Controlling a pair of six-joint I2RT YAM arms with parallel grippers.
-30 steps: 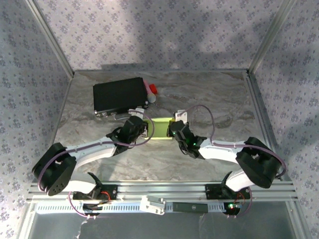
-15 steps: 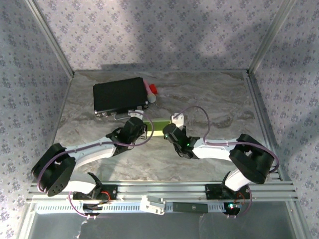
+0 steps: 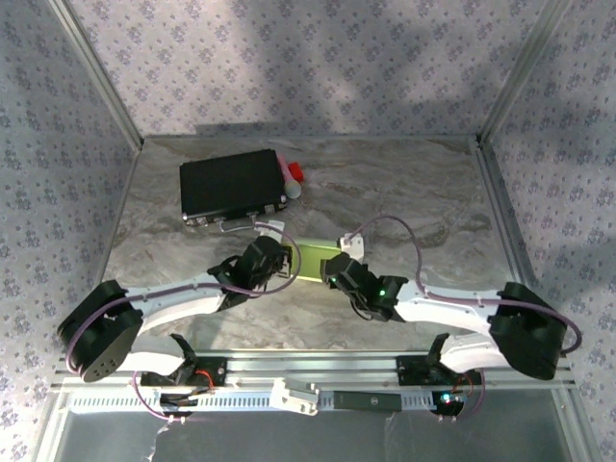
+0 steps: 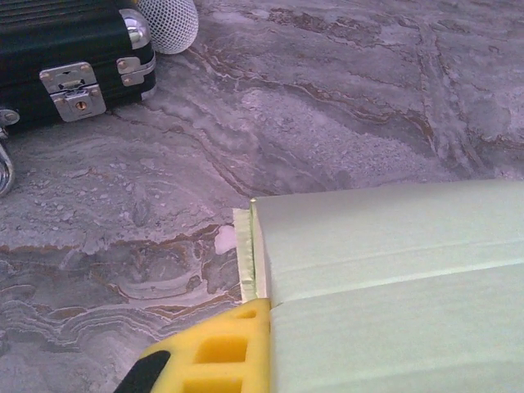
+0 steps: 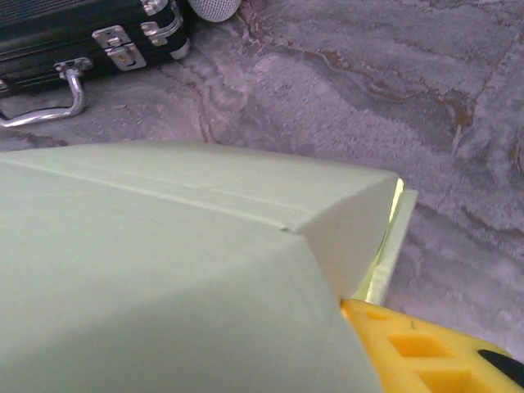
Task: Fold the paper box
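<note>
Left tool (image 3: 288, 263), right tool (image 3: 332, 272): 2; 1 paper box (image 3: 310, 258) between.

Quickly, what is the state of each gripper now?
Left gripper: closed, seemingly pinching the paper box end.
Right gripper: against the paper box; open or closed cannot be told.

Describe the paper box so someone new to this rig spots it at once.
On the grey marbled table, look near the middle, where the left hand and right hand face each other. The paper box sits between them: a small block of pale green card. Its neighbour, the black case farther back on the left, is bigger, dark, with metal latches.
</note>
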